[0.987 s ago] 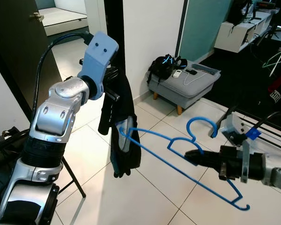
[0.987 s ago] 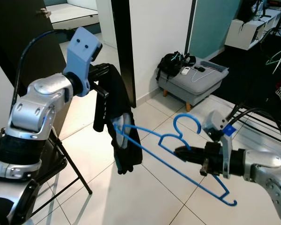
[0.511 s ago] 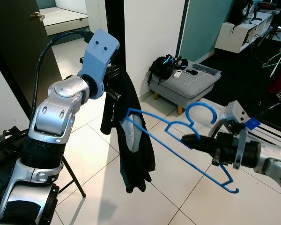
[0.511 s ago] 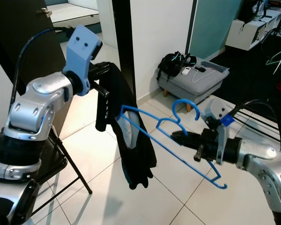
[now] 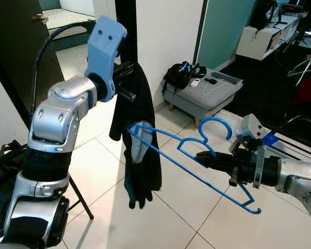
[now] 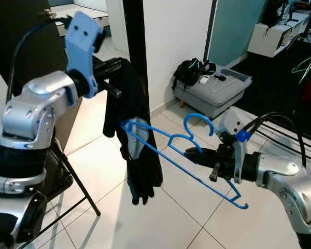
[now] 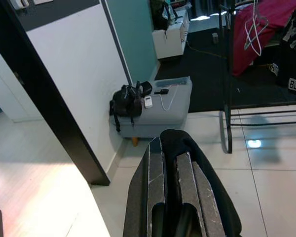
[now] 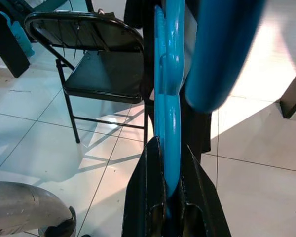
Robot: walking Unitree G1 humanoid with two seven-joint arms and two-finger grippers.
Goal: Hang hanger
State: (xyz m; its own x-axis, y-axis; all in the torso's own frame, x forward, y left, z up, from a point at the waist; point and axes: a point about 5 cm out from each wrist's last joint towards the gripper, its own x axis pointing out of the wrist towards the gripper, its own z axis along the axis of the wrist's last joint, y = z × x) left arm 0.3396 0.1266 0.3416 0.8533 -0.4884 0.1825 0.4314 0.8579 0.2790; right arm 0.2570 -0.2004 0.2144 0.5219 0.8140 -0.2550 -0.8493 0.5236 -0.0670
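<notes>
The blue hanger (image 5: 192,158) hung in mid-air over the tiled floor (image 5: 176,218), one end inside a black garment (image 5: 137,129) — the left gripper (image 5: 125,78) pinched that garment, while the right gripper (image 5: 205,160) clamped the hanger near its hook.

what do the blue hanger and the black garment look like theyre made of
The blue hanger, pinched in the right gripper, looks like moulded plastic: even colour, a slight sheen, thin stiff bars. The black garment, held by the left gripper, seems a soft, matte fabric: it hangs limp in folds. The exact fibre cannot be told.
</notes>
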